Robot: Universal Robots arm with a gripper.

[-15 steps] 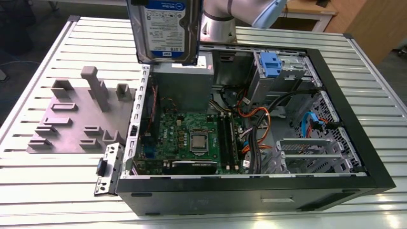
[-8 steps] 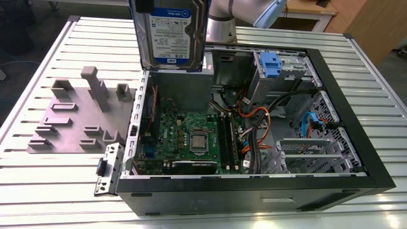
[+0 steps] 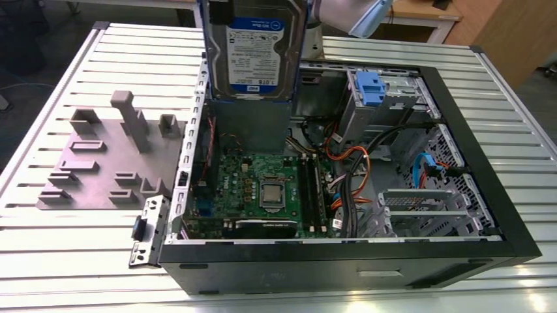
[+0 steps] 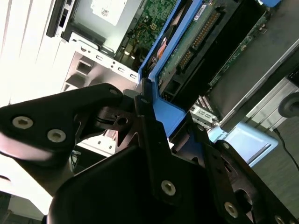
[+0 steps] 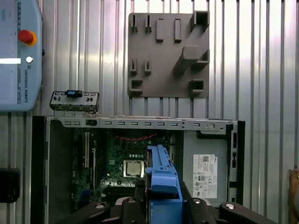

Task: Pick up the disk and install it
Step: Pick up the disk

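Pickup is done: the claw (image 5: 162,196) is closed on the disk (image 3: 252,52) at its blue rails and holds it upright above the open computer case (image 3: 348,259); installing is not yet done.

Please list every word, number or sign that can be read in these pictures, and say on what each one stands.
On the disk, the white-and-blue label: "WD Blue" and "1.0TB"; the other print too small to read.
On the grey box inside the computer case, the white sticker: too small to read.
On the grey pendant: one line of lettering, a maker's name, left unquoted.
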